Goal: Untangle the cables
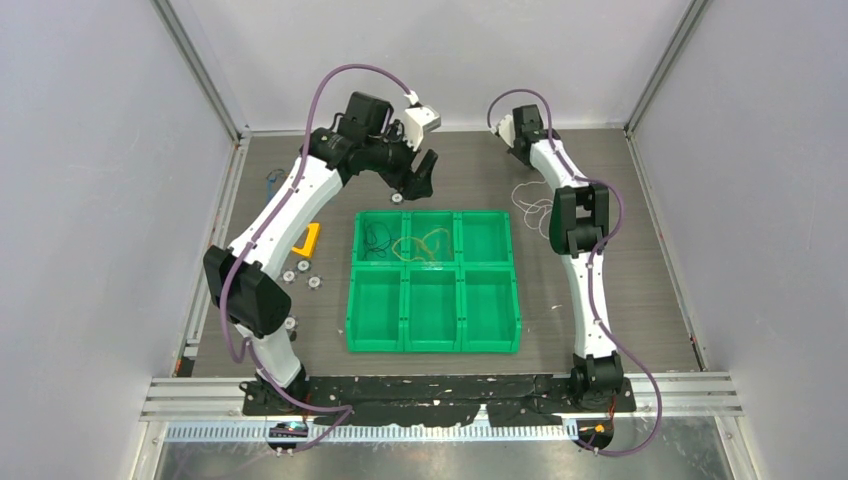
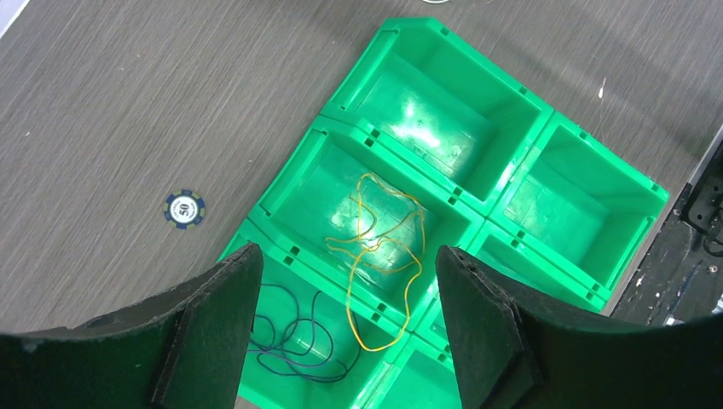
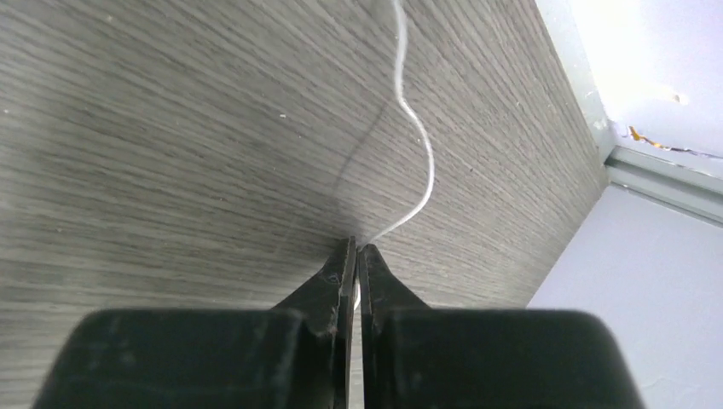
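A thin white cable (image 1: 537, 207) lies in loops on the table right of the green tray (image 1: 433, 345). My right gripper (image 1: 518, 148) is near the back wall. In the right wrist view the gripper (image 3: 356, 249) is shut on the white cable (image 3: 424, 145), which runs away from the tips over the table. A yellow cable (image 1: 420, 245) lies in the tray's back middle compartment and drapes over a wall (image 2: 385, 256). A dark blue-black cable (image 1: 377, 240) lies in the back left compartment (image 2: 294, 345). My left gripper (image 1: 422, 178) is open and empty, above the tray's back edge (image 2: 345, 260).
The tray has six compartments; the other ones hold nothing. Small round discs (image 1: 300, 272) and a yellow block (image 1: 308, 240) lie left of the tray, and one disc (image 2: 185, 209) lies by the tray's back edge. A thin blue wire (image 1: 272, 182) lies at the far left.
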